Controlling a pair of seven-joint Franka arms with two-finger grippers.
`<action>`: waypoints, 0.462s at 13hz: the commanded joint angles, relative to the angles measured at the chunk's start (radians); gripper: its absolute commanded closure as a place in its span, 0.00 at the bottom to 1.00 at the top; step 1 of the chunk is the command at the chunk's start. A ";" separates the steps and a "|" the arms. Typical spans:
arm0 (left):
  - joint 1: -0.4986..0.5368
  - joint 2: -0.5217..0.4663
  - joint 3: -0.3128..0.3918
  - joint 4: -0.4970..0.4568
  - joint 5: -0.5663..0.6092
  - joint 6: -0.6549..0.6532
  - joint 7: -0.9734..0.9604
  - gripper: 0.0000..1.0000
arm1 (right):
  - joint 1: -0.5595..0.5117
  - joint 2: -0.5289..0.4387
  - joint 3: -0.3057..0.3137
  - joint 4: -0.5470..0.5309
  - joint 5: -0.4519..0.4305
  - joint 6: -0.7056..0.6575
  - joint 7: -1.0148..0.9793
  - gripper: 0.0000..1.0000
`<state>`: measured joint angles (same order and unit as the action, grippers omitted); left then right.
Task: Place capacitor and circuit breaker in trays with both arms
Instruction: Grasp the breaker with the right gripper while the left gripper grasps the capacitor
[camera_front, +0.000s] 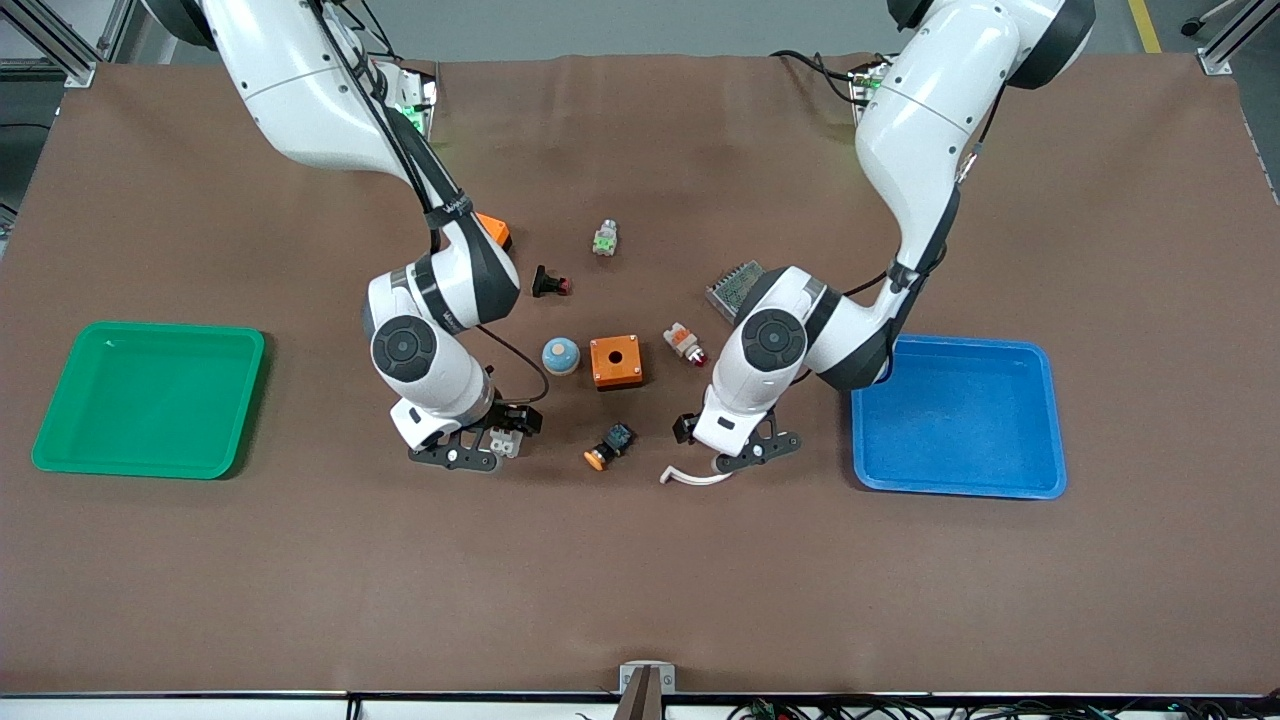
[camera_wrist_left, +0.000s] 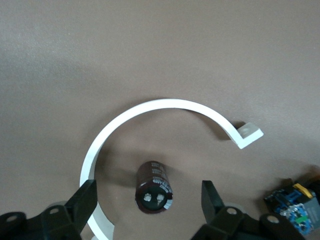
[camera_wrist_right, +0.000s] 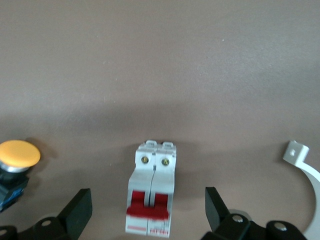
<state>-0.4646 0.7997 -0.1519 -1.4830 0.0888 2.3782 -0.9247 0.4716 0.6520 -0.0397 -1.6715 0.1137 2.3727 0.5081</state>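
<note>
While my 2 claws hang spread, left gripper (camera_wrist_left: 149, 200) straddles the slick, rollable capacitor (camera_wrist_left: 154, 186); right gripper (camera_wrist_right: 148, 212) brackets the rigid circuit breaker (camera_wrist_right: 151, 192), best pinched across its flat sides.

— What can't you make out?

— In the front view my left wrist covers the capacitor (camera_wrist_left: 154, 186); only my wrist camera shows it. The white curved strip (camera_wrist_left: 150, 117) runs off the frame at seven o'clock.

— And your right side?

— The circuit breaker (camera_wrist_right: 151, 189) is mostly hidden under my right gripper (camera_front: 487, 446) from the front. The yellow-capped button (camera_wrist_right: 16, 160) is cut at nine o'clock.
</note>
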 joint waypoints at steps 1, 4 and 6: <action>-0.014 0.018 0.006 0.014 0.042 0.016 -0.023 0.12 | 0.012 0.038 -0.006 0.013 -0.020 0.042 0.020 0.09; -0.023 0.021 0.006 0.018 0.042 0.015 -0.025 0.16 | 0.012 0.038 -0.006 0.004 -0.019 0.039 0.021 0.20; -0.032 0.024 0.006 0.018 0.040 0.015 -0.025 0.18 | 0.010 0.038 -0.006 -0.005 -0.017 0.040 0.021 0.37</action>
<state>-0.4809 0.8101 -0.1523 -1.4830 0.1041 2.3782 -0.9247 0.4746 0.6912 -0.0397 -1.6724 0.1122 2.4123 0.5081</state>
